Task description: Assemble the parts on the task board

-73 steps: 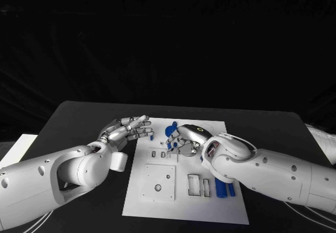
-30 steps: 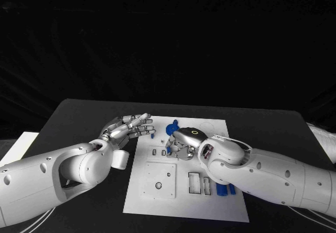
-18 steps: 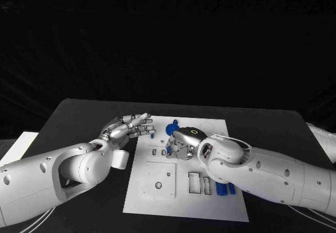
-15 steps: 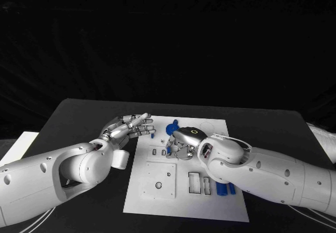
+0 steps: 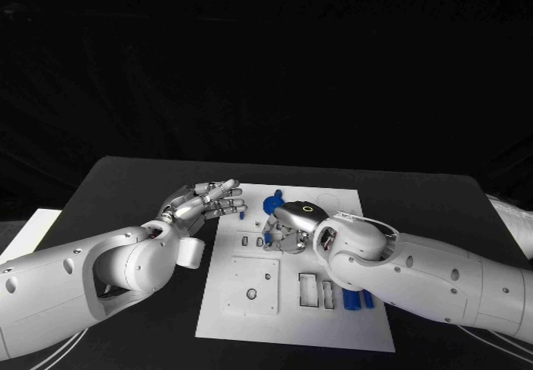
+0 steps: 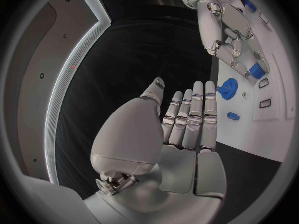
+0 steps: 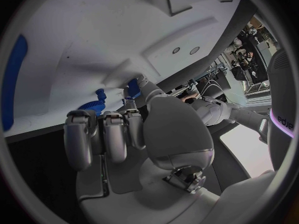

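The white task board [image 5: 291, 327] lies mid-table. My right hand [image 5: 291, 227] is down over its upper middle, fingers curled, and pinches a small blue part [image 7: 133, 88] between thumb and finger above the board [image 7: 93, 40]. A blue gear [image 5: 272, 204] stands just beyond that hand and appears again as the gear [image 7: 93, 107] and the gear [image 6: 227, 88]. My left hand [image 5: 206, 202] hovers at the board's left edge, palm sideways, fingers apart and holding nothing [image 6: 187, 134]. A loose small blue piece [image 6: 233, 116] lies near it. Blue bars [image 5: 357, 299] lie at the board's right edge.
A raised white square plate [image 5: 253, 287] with holes and two rectangular slots [image 5: 316, 293] take up the board's near half. A white sheet [image 5: 25, 235] sits at the table's left edge and a pale object [image 5: 513, 220] at its right edge.
Since the earliest frame my right hand has shifted slightly left and turned over the board's upper middle. Over the last second neither hand has visibly moved.
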You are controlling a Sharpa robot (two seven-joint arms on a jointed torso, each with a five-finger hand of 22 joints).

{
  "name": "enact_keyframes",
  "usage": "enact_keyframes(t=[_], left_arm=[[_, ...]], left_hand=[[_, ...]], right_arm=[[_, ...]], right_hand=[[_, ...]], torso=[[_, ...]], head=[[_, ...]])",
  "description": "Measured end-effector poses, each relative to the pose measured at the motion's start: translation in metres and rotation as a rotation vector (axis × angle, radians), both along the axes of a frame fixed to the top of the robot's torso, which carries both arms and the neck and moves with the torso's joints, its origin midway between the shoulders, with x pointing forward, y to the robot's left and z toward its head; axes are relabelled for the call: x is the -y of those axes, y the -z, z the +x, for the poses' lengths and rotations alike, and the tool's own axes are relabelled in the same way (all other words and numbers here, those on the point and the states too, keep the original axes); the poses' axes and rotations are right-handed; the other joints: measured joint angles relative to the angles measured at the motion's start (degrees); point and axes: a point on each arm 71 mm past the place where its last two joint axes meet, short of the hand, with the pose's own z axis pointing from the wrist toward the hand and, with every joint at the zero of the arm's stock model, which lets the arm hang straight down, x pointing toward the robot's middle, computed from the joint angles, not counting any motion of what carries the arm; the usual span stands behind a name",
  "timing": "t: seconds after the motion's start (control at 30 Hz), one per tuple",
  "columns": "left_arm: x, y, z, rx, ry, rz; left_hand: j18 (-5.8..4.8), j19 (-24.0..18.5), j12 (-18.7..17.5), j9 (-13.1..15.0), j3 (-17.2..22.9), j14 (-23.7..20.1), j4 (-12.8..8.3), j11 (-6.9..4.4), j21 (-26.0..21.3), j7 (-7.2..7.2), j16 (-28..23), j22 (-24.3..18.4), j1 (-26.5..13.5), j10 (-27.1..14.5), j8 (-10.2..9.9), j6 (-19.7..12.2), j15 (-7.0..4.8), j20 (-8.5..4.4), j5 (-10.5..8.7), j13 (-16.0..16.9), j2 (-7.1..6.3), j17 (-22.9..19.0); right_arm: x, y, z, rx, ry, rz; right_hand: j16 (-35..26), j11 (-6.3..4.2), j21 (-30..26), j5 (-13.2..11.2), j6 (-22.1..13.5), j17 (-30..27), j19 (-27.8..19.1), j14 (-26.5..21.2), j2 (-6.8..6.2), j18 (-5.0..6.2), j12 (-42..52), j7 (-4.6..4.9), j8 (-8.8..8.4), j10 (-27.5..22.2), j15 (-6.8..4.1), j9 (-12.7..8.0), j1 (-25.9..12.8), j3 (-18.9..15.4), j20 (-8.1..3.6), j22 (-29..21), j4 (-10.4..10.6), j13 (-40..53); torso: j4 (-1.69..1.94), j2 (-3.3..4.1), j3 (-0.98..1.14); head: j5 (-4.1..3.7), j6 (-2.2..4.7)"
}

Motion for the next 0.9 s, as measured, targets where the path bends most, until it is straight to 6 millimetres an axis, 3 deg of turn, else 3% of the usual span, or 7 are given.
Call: enact_keyframes(t=[0.27, 0.57, 0.77, 0.9], left_arm=[[0.0000, 0.0001, 0.0000, 0.000, 0.000, 0.000], [-0.0001, 0.0002, 0.0001, -0.001, 0.000, 0.000], [-0.0006, 0.0003, 0.0005, -0.001, -0.001, 0.001], [-0.0016, 0.0008, 0.0013, -0.001, -0.003, 0.002]], left_hand=[[0.00, 0.0, 0.0, 0.0, 0.0, 0.0, 0.0, 0.00, 0.0, 0.00, 0.0, 0.0, 0.0, 0.0, 0.0, 0.0, 0.00, 0.00, 0.00, 0.0, 0.00, 0.0], [0.01, 0.0, 0.0, 0.0, 0.0, 0.0, 0.0, 0.00, 0.0, 0.00, 0.0, 0.0, 0.0, 0.0, 0.0, 0.0, 0.00, 0.00, 0.00, 0.0, 0.00, 0.0], [0.00, 0.0, 0.0, 0.0, 0.0, 0.0, 0.0, 0.00, 0.0, 0.00, 0.0, 0.0, 0.0, 0.0, -0.1, 0.0, 0.00, 0.00, 0.00, 0.0, 0.01, 0.0], [-0.01, 0.6, 0.0, 0.0, 0.3, 0.9, -0.3, -1.01, 0.0, -0.57, 0.0, 0.0, -0.3, 1.1, -0.1, 1.0, -0.33, 0.07, 0.00, 0.0, 0.62, 0.5]], right_arm=[[0.0004, 0.0012, 0.0001, 0.000, 0.003, -0.002], [-0.0002, 0.0014, -0.0004, 0.003, 0.003, 0.003], [0.0014, 0.0030, -0.0030, 0.018, 0.006, 0.029], [0.0053, 0.0019, -0.0044, 0.046, 0.011, 0.070]], right_hand=[[0.0, 0.55, -0.2, 0.3, -2.4, 0.0, 0.0, -0.1, -2.03, 0.01, -2.7, 0.42, -0.13, 0.2, 0.55, -0.3, -1.3, -1.9, 0.41, 0.0, 1.9, 0.0], [-0.2, 0.76, -0.4, 0.3, -3.4, 0.0, 0.2, -0.2, -2.08, 0.01, -3.2, 0.60, 0.08, 0.0, 0.62, -0.4, -1.4, -2.7, 0.61, 0.0, 3.0, 0.0], [-0.4, 0.76, -0.4, 0.3, -3.6, 0.0, 0.0, -0.2, -3.40, 0.01, -3.3, 0.82, 0.10, 0.0, 0.65, -0.3, -1.5, -4.1, 0.82, 0.0, 4.7, 0.0], [-0.4, 0.76, -0.7, 0.3, -4.1, 0.0, 0.0, 0.0, -3.69, 0.01, -3.6, 0.89, 0.07, 0.0, 0.83, -0.4, -1.3, -4.5, 0.82, 0.0, 5.4, 0.0]], torso=[[-0.02, 0.02, 0.01], [-0.01, 0.05, 0.04], [-0.02, 0.04, 0.04], [-0.03, 0.01, 0.08]], head=[[-0.04, -0.02], [-0.13, -0.09], [-0.14, -0.09], [-0.07, -0.04]])
